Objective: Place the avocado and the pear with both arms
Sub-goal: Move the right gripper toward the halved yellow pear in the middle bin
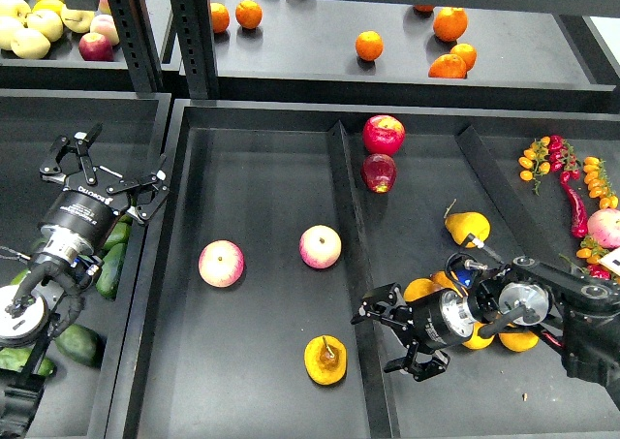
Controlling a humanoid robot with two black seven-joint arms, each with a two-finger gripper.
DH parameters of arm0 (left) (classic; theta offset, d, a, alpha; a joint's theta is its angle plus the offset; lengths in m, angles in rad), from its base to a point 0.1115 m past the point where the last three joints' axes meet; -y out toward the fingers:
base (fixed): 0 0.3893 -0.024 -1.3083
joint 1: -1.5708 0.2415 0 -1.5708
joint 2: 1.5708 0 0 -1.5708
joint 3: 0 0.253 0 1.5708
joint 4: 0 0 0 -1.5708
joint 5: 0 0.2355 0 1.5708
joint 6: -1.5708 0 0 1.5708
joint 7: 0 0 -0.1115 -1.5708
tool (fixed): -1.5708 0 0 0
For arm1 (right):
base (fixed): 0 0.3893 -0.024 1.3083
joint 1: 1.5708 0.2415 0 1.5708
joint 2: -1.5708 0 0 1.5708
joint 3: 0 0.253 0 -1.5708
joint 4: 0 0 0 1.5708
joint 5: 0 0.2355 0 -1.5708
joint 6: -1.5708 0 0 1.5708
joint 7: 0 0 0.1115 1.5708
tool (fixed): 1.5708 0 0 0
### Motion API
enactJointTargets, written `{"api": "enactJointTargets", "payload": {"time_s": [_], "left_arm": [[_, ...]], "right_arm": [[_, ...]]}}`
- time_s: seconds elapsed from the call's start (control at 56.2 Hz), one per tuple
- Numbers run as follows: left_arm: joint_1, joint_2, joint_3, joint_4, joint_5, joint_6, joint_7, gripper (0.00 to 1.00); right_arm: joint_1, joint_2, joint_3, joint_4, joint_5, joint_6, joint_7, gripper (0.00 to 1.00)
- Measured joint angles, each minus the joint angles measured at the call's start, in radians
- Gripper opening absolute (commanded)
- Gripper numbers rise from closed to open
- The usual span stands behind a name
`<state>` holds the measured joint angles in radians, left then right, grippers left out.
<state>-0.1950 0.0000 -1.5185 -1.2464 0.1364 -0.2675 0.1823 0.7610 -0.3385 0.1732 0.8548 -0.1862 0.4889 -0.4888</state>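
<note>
The pear (325,360), orange-yellow with a dark brown blotch at its stem, lies at the front of the middle tray (262,187). My right gripper (387,338) is open and empty just right of the pear, over the divider ridge, apart from it. Several dark green avocados (108,269) lie in the left bin, partly hidden under my left arm; another avocado (77,344) lies nearer the front. My left gripper (109,171) is open and empty above the far end of that group.
Two pink-yellow apples (221,263) (320,246) sit in the middle tray. Two red apples (384,134) and cleaner yellow pears (468,228) lie in the right tray, some under my right arm. Oranges (368,45) sit on the back shelf. Chillies (576,206) lie far right.
</note>
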Motion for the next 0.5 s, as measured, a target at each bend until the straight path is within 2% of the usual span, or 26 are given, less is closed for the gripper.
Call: {"api": "enactJointTargets", "payload": {"time_s": [0.285,0.498], "left_arm": [[0.0,0.0,0.0,-0.003,0.0,0.0,-0.001,1.0],[0.0,0.0,0.0,-0.004,0.0,-0.001,-0.001,1.0]], "right_arm": [[0.002,0.162,0.003,-0.148,-0.008,0.0,0.0,0.99],[-0.001,0.201,-0.001,-0.192,-0.008,0.0,0.0,0.99]]}}
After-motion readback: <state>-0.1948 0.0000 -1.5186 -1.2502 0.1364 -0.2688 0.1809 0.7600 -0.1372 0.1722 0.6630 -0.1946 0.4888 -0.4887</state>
